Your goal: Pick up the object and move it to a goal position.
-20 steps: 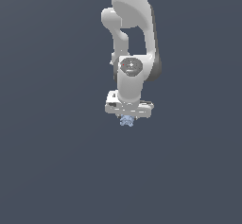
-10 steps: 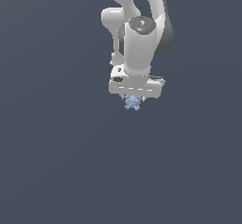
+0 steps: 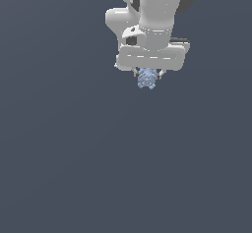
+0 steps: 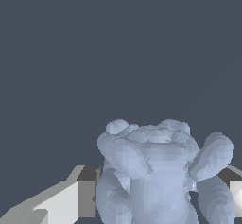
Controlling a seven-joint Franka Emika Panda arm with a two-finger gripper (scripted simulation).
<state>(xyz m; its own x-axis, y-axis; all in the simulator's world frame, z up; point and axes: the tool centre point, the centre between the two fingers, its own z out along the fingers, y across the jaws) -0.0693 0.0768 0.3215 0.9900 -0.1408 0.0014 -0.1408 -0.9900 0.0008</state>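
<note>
Arm: 1 white Franka arm [image 3: 155, 11] is reaching down from the upper edge of the exterior view, a little toward the exterior view's right of centre, with its wrist pointing downward.
Gripper: the white gripper [image 3: 147, 74] is hanging below the wide white hand block, and its short pale fingers are only partly showing under that block.
Fingers: in the wrist view 2 fingers are flanking the object, 1 pale finger [image 4: 71, 202] on one side and 1 [image 4: 235, 190] on the other, each lying right against the object's flanks; they are standing closed in on it, with no gap visible between pad and lump.
Object: the pale blue-grey lumpy object [image 3: 146, 78] is sitting between the fingers, its lower part sticking out beneath the gripper; it is narrower than the hand block above it.
Object close up: in the wrist view the object [image 4: 160, 171] is filling the space between the fingers, showing rounded knobs on its upper part and 1 bulge jutting toward the finger at the frame edge.
Surroundings: a plain dark grey-blue ground [image 3: 74, 168] is filling the rest of both views; whether the object is touching it cannot be told.
</note>
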